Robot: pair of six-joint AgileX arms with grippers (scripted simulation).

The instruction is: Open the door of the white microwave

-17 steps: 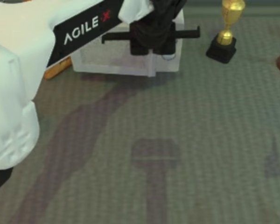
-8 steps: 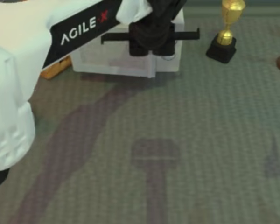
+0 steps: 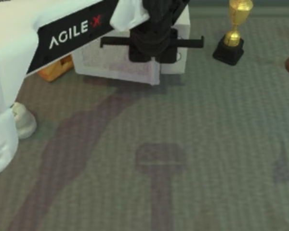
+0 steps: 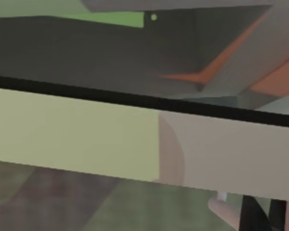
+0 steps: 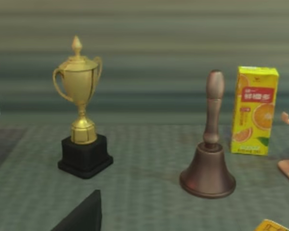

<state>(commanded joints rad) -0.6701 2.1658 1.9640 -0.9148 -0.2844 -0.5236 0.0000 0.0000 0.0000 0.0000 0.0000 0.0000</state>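
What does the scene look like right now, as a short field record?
target: boxy white microwave at the table's far edge
door: flat white panel with grey mesh window, right edge swung slightly out
left gripper: at the door's front
right arm: out of the top view
nearby: gold trophy on black base, brown bell, orange juice carton

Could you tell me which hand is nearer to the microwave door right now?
The left hand: it is at the door of the white microwave. The right hand is out of view.
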